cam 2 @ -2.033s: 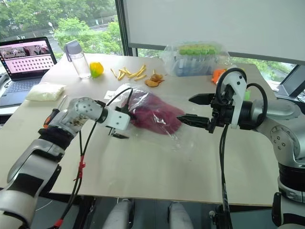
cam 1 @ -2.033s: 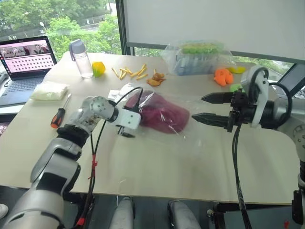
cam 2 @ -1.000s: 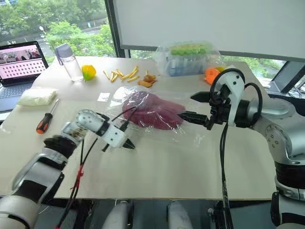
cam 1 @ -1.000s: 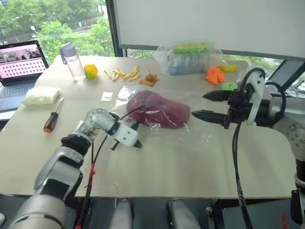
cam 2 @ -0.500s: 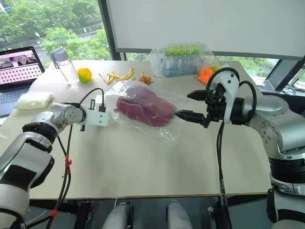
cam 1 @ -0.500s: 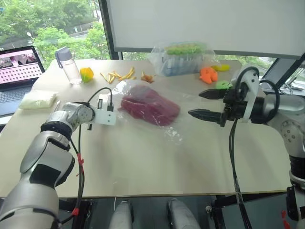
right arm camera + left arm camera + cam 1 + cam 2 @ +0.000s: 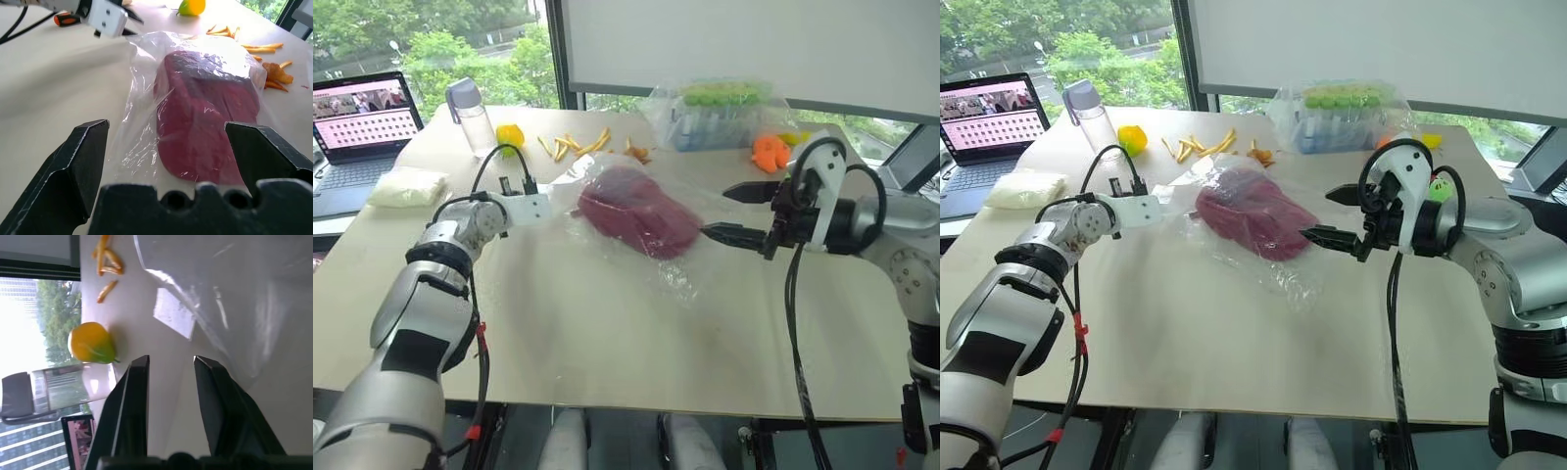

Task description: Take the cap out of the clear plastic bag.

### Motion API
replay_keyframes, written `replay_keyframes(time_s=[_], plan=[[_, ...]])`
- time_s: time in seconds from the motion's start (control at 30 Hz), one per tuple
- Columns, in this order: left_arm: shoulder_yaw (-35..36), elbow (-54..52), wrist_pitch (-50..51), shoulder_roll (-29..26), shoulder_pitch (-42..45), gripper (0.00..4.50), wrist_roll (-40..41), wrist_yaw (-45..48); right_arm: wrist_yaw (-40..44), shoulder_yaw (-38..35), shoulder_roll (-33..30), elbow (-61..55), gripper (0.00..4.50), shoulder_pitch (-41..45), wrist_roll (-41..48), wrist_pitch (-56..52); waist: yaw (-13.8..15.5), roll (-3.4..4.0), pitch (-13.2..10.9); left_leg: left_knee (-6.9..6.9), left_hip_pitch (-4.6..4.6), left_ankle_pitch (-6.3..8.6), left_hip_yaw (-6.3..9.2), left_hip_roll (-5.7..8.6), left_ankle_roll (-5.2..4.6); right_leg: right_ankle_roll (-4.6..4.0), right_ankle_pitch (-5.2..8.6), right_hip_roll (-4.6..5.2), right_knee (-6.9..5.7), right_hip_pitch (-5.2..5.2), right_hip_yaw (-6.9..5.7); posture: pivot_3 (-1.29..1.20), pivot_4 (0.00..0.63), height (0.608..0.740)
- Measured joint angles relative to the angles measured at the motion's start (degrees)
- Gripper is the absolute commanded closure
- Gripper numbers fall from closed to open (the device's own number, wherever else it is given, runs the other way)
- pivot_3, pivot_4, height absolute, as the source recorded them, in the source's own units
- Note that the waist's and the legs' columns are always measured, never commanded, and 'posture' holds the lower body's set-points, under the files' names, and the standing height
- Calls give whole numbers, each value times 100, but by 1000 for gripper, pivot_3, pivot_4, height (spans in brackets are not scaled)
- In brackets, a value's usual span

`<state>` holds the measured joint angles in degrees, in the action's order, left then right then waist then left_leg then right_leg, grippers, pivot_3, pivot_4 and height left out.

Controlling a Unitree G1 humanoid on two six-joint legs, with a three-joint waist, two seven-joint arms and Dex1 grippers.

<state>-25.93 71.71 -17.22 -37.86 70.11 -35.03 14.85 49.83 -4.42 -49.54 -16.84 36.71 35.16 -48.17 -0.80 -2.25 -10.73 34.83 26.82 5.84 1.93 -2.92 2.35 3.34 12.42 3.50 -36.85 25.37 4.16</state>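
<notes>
The dark red cap [image 7: 636, 220] lies on the table inside the clear plastic bag [image 7: 674, 281], which spreads crinkled around it. At the bag's left edge, my left gripper [image 7: 171, 360] points level along the table; its fingers stand apart with nothing between them, and the bag's [image 7: 234, 293] loose film lies just beside one finger. My right gripper [image 7: 717, 211] hovers wide open at the cap's right side, its lower fingertip close to the bag. Between those fingers, the right wrist view has the cap [image 7: 205, 122] in its bag [image 7: 142, 122], with the left gripper [image 7: 133, 24] beyond.
At the far left are a laptop [image 7: 362, 122], a water bottle [image 7: 475, 117], a yellow-green toy fruit [image 7: 512, 135] and a white packet [image 7: 408, 188]. Toy fries [image 7: 578, 147], a bagged tray of green items [image 7: 724, 113] and an orange toy [image 7: 771, 154] line the back. A screwdriver [image 7: 66, 19] lies at the left.
My left gripper rose from the table in front of the bag, swung to the bag's left edge, levelled out and went from wide open to slightly open. The right gripper stayed put.
</notes>
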Motion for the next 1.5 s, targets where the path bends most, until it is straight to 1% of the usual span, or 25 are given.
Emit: replay_keyframes(time_s=[0.07,0.1,0.17,0.23,0.27,0.33,0.4,0.5,0.57,0.63,0.7,0.77,0.87,0.97,1.1,1.23,1.33,1.4,1.5], plan=[[359,-294,-17,-213,261,1073,230,-77,-19,-93,-36,-3,0,-51,-2,-18,-2,-1,-1,3,-1,0,-1,1,1,3,-4,3,5,-6,1,0,150,740],[528,-428,-28,-254,377,618,370,-76,-28,-112,-42,-4,0,-62,-2,-25,-2,-1,0,4,-5,0,-1,1,1,4,-4,3,8,-12,1,0,150,740],[813,-782,-74,-209,511,11,640,-30,-34,-115,-41,-10,0,-65,0,-30,12,1,0,3,-11,0,-2,1,1,4,-4,5,8,-21,0,0,150,740],[1098,-1049,-3,139,464,11,1070,299,-39,-117,-42,-10,0,-72,-2,-31,37,1,0,4,-10,0,-2,0,1,3,-4,5,5,-21,-5,0,150,740],[1337,-1237,200,466,404,11,1453,659,-42,-120,-42,-10,0,-84,-2,-31,72,1,0,8,-8,-1,-2,0,1,3,-5,6,5,-23,-6,0,150,740],[1572,-1630,609,1152,265,11,2092,1333,-53,-120,-36,-11,0,-82,-2,-30,134,1,0,21,2,-3,-2,1,0,4,-7,6,9,-25,-6,0,150,740],[1558,-1996,908,1691,47,11,2429,1900,-107,-119,-22,-15,0,-81,-2,-30,123,1,0,31,8,-4,-6,1,-2,10,-15,5,12,-24,0,0,150,740],[1556,-2509,1553,2194,-367,11,2871,2649,-227,-214,-24,-40,0,-129,-6,-37,-11,2,0,22,4,-6,-4,1,-6,-3,-18,3,4,-20,3,0,150,740],[1564,-2752,2084,2669,-613,11,3182,2959,-301,-352,-31,-125,0,-188,-1,-80,-29,2,0,17,-1,-7,-2,1,-8,-7,-13,1,-5,-20,2,0,150,740],[1562,-2844,2536,2989,-802,11,3382,3091,-390,-406,-33,-259,0,-243,8,-126,-80,2,0,18,-4,-8,0,0,-9,4,-6,-1,-8,-20,2,0,150,740],[1647,-2810,2890,3107,-825,11,3512,3041,-433,-499,-45,-347,0,-364,27,-189,-129,2,0,23,-7,-11,1,1,-13,6,-7,-1,-15,-22,3,0,150,740],[1879,-2572,3261,3314,-814,11,3656,2787,-499,-579,-105,-368,0,-434,56,-281,-139,4,1,27,-34,-13,1,5,-16,11,-9,2,-13,-48,4,0,150,740],[1912,-2090,3367,3633,-825,11,3660,2418,-558,-712,-205,-469,0,-439,121,-359,-138,4,1,23,-66,-11,2,5,-15,-4,0,2,6,-86,2,0,150,740],[1856,-1813,3366,3858,-825,11,3633,2380,-668,-804,-241,-535,0,-439,169,-403,-143,4,1,17,-65,-11,2,5,-15,-13,6,4,18,-90,3,0,150,740],[1390,-1677,3009,3963,-821,11,3195,2383,-785,-806,-242,-571,0,-446,184,-478,-119,6,2,14,-68,-11,2,6,-15,-4,1,4,17,-93,2,0,150,740],[783,-1535,2514,3936,-945,11,2606,2366,-869,-808,-241,-624,0,-487,206,-480,-112,9,9,14,-93,-5,1,6,-5,-27,14,5,22,-118,3,0,150,740],[425,-1452,2067,3925,-964,11,2202,2072,-892,-810,-242,-623,0,-521,206,-480,-100,6,33,13,-105,2,1,6,5,-29,15,5,22,-129,3,0,150,740],[301,-1359,1838,3923,-953,11,2034,1813,-900,-813,-242,-625,0,-543,207,-480,-105,3,54,13,-115,17,1,6,29,-30,16,5,23,-136,4,0,150,740],[236,-1113,1569,3915,-901,11,1856,1267,-917,-829,-245,-626,0,-548,208,-479,-150,-1,62,13,-130,19,1,6,33,-31,16,6,23,-144,7,0,150,740]])
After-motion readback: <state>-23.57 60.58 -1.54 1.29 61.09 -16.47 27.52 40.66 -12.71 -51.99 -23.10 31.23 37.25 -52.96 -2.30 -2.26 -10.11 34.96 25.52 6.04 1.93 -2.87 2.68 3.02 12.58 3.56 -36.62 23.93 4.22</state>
